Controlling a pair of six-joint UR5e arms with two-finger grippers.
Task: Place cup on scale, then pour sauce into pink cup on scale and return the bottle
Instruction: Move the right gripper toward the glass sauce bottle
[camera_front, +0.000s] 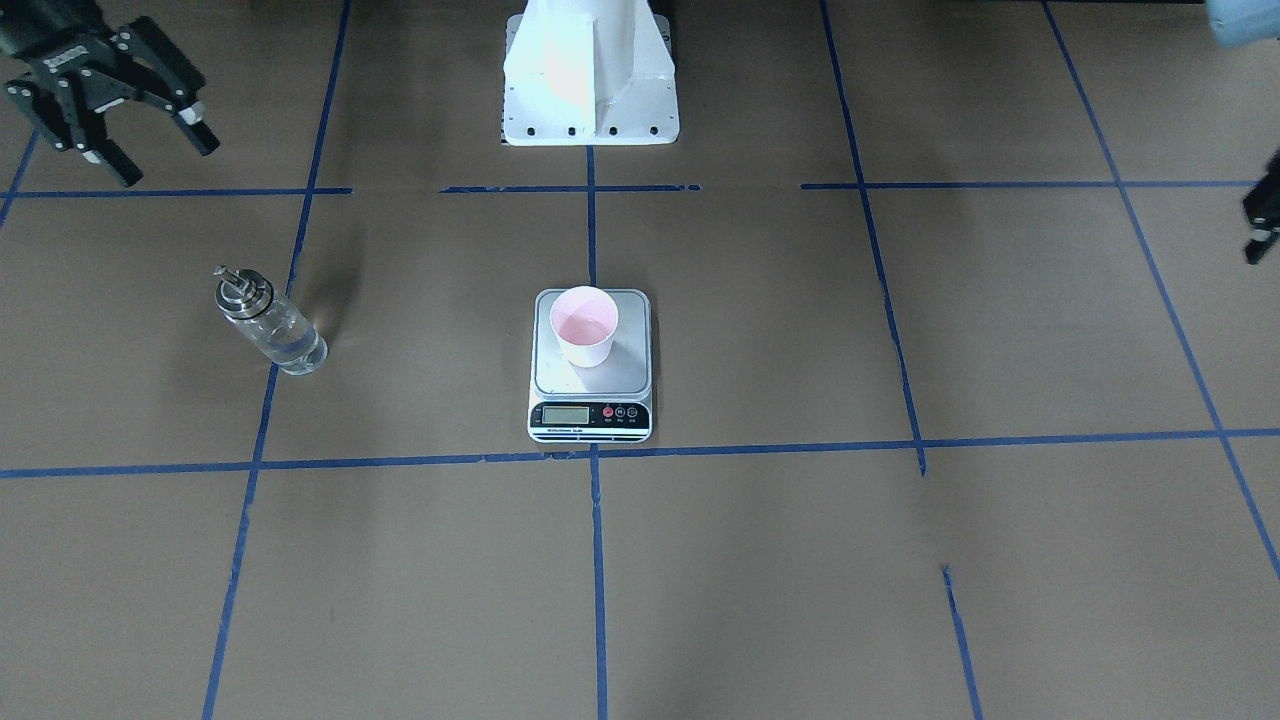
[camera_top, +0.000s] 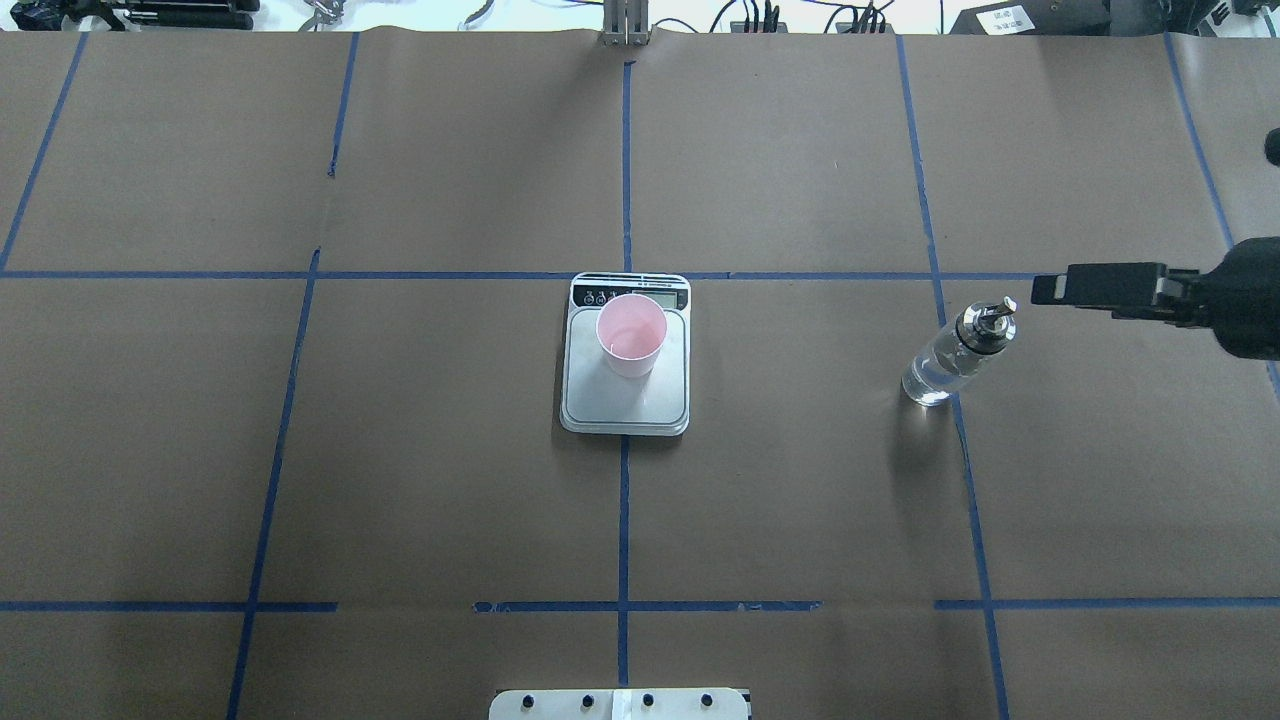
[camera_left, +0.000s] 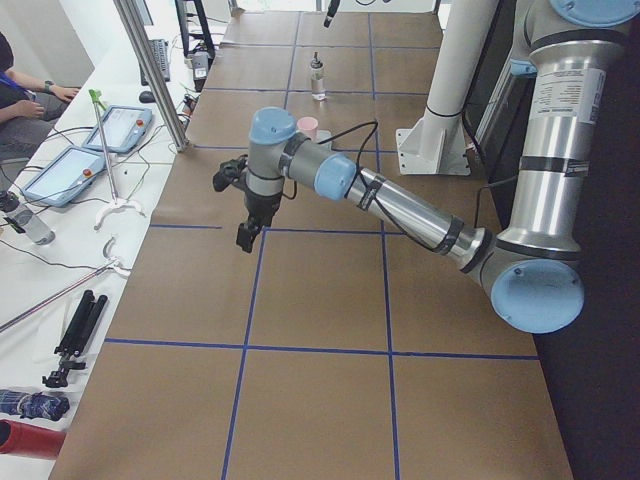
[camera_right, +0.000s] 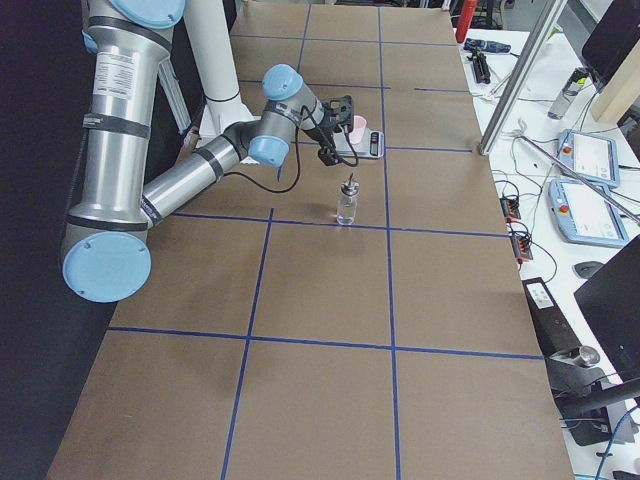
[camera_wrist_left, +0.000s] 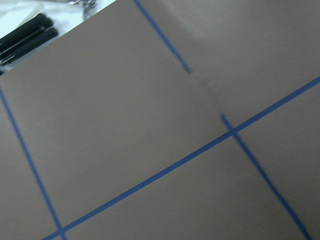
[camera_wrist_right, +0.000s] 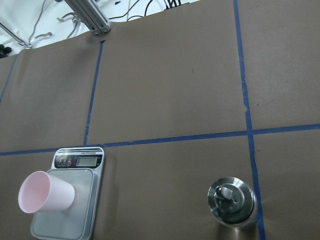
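Observation:
The pale pink cup (camera_front: 584, 325) (camera_top: 631, 335) stands upright on the silver scale (camera_front: 600, 385) (camera_top: 625, 412) at the table's middle. The clear glass bottle (camera_front: 270, 325) (camera_top: 950, 360) with its silver pourer cap stands upright on the table on my right side, and clear sauce (camera_top: 930, 382) shows in its lower part. My right gripper (camera_front: 165, 158) (camera_top: 1045, 290) hovers open and empty, just behind and above the bottle. Its wrist view looks down on the bottle cap (camera_wrist_right: 231, 200) and the cup (camera_wrist_right: 45, 191). My left gripper (camera_front: 1262, 220) (camera_left: 245, 215) hangs far to the left, and it is empty, but I cannot tell whether it is open.
The white robot pedestal (camera_front: 590, 80) stands behind the scale. Blue tape lines grid the brown table paper. Beyond the far edge sits a bench with tablets (camera_left: 115, 125), cables and a metal pole (camera_left: 150, 70). A person's arm (camera_left: 25, 95) rests there.

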